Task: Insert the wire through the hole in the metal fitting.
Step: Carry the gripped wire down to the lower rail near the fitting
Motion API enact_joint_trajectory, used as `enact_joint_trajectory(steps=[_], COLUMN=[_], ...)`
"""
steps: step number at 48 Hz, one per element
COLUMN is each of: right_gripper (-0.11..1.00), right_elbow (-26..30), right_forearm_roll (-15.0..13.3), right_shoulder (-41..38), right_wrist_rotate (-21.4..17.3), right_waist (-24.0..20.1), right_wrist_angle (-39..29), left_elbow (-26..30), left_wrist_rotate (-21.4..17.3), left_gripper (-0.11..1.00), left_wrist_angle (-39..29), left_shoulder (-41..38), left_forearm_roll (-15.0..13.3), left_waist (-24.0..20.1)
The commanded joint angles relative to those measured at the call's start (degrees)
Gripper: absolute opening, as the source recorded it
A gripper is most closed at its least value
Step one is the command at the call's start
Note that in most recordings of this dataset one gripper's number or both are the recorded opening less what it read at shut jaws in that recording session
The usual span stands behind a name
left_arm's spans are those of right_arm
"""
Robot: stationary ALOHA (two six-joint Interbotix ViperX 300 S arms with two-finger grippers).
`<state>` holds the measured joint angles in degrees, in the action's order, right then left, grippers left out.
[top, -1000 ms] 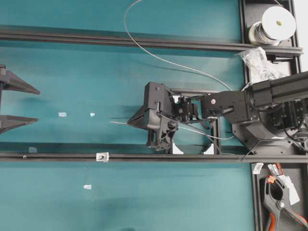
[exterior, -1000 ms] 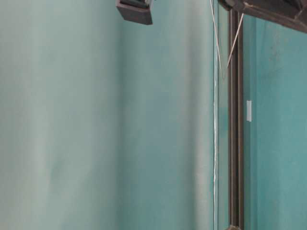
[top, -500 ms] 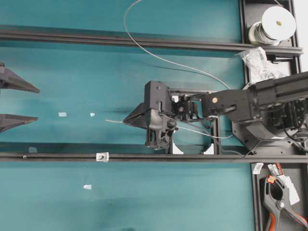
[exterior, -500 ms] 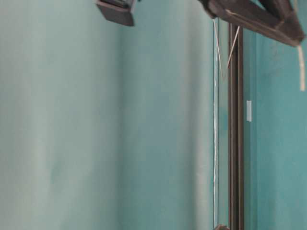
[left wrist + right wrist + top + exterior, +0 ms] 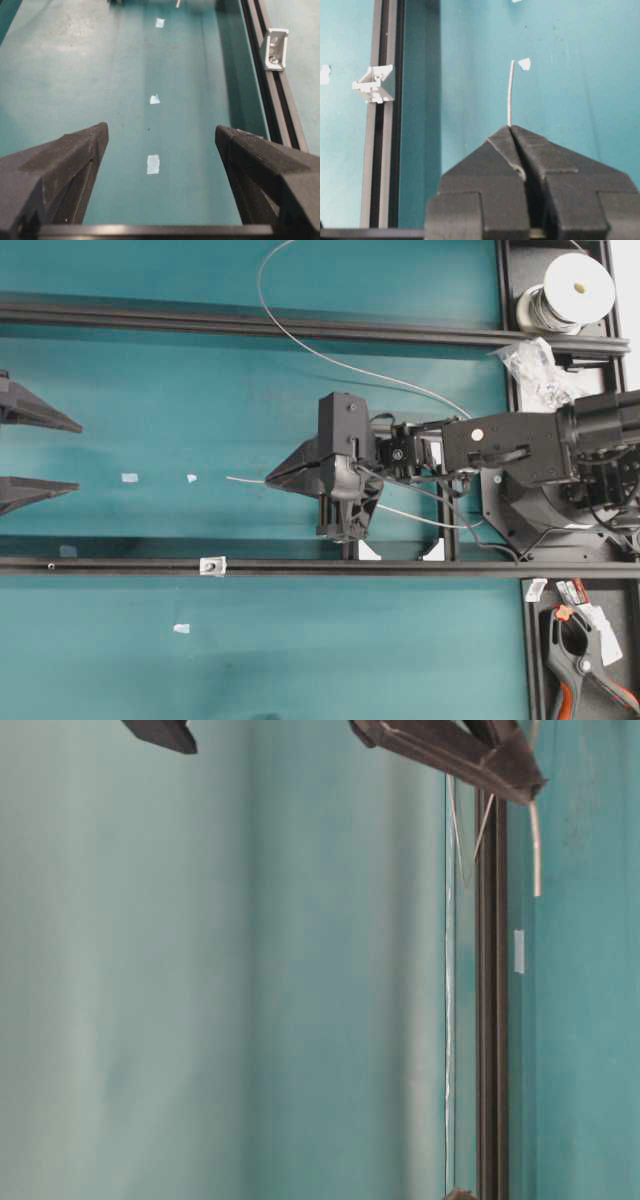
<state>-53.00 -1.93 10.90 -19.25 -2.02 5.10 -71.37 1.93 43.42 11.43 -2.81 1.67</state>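
Right gripper (image 5: 270, 480): clamped on wire (image 5: 510, 95), short tip protruding. Left gripper (image 5: 160, 150): agape, empty. Fitting (image 5: 211, 565): on front rail (image 5: 120, 566), unheld. Risk: flexible tip bends or misses small hole; loose fitting shifts.

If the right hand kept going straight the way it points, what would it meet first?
Probably the bare mat: the right hand, shut on the wire, points down and ahead, and would meet the mat well before the open left hand. The metal fitting lies off that line.

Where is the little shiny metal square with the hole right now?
In the overhead view, the metal fitting sits on the lower black rail, left of centre, below and left of the right gripper.
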Motion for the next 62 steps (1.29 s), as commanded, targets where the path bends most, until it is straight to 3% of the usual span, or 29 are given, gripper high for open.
enact_joint_trajectory(steps=[1,21,32,51,62], right_gripper=[0.00,0.00,0.00,0.00,0.00], right_elbow=[1.7,0.9,-2.1,-7.8,-10.1], right_forearm_roll=[-0.2,-0.4,1.7,11.2,18.0], right_shoulder=[1.6,3.1,3.1,3.2,1.9], right_wrist_rotate=[0.0,-0.6,-1.8,-1.7,-0.4], right_waist=[0.2,0.1,-2.1,-9.2,-14.2], right_wrist_angle=[-0.4,0.3,6.5,18.6,23.5], left_elbow=[0.9,0.5,0.5,-0.6,-1.1], left_wrist_rotate=[0.0,0.0,0.2,0.4,4.0], left_gripper=[0.80,0.80,0.80,0.80,0.80], left_wrist_angle=[0.2,-3.9,-4.1,2.4,4.9], left_shoulder=[1.1,6.0,6.3,5.1,2.4], left_forearm_roll=[0.2,0.1,0.1,-0.4,-0.4], left_waist=[0.2,0.2,1.0,5.8,6.9])
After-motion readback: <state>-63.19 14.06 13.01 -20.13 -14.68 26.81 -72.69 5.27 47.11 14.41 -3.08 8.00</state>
